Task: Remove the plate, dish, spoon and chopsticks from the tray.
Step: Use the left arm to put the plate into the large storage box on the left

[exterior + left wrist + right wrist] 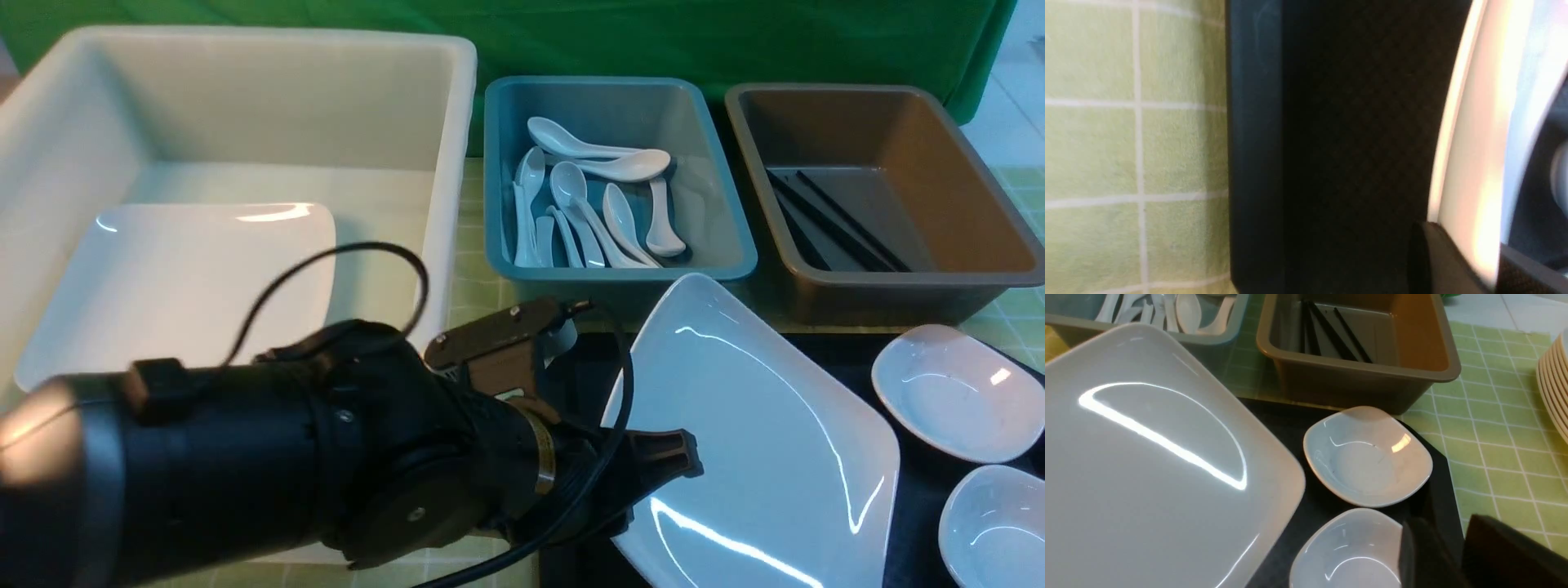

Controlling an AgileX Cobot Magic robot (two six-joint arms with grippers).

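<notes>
- Beyond the tray point(1331, 122): spoons point(588, 204) in the teal bin point(710, 245), chopsticks point(833, 220) in the brown bin point(963, 204).
- The left pincer point(665, 457) clamps the plate point(759, 425) by its rim; the plate is held tilted above the tray.
- Two small dishes point(1367, 457) point(1347, 555) sit on the tray, uncleared; the right pincer point(1457, 559) is narrowly parted and empty.

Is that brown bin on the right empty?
No, black chopsticks lie along the floor of the brown bin.
</notes>
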